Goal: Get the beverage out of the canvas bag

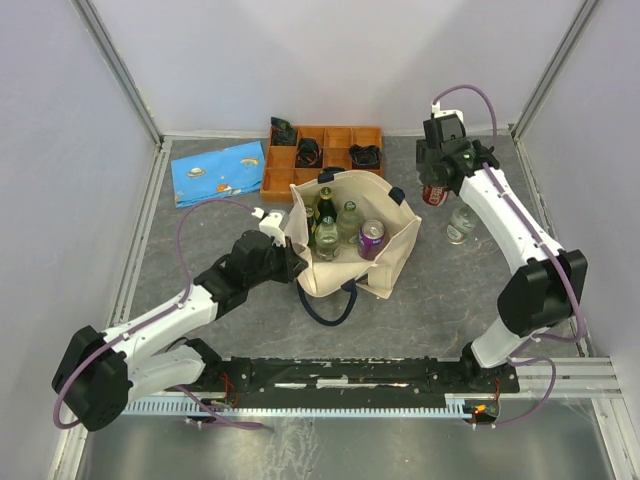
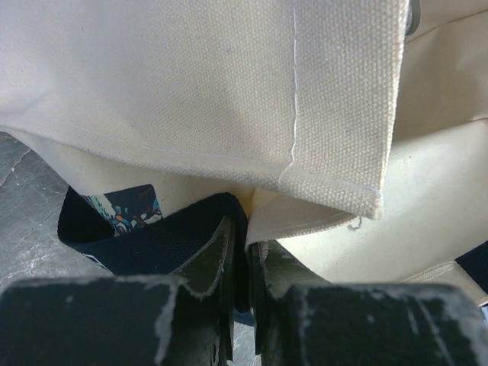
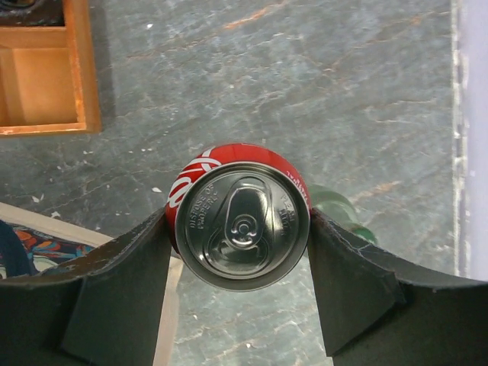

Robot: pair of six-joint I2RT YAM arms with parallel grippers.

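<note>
The cream canvas bag point(image 1: 375, 268) stands open in the middle of the table, with two green bottles point(image 1: 327, 207), two clear bottles point(image 1: 348, 222) and a purple can point(image 1: 371, 238) inside. My left gripper point(image 1: 292, 262) is shut on the bag's left edge; in the left wrist view its jaws point(image 2: 245, 248) pinch the navy strap point(image 2: 152, 240) and cream canvas point(image 2: 229, 84). My right gripper point(image 1: 435, 185) is shut on a red soda can point(image 1: 433, 194), held upright above the table right of the bag. In the right wrist view the can point(image 3: 242, 217) sits between the two fingers.
A clear bottle point(image 1: 461, 225) stands on the table under my right arm. An orange compartment tray point(image 1: 277, 183) with black items and a blue patterned pouch point(image 1: 218, 172) lie at the back. The enclosure walls stand close on both sides.
</note>
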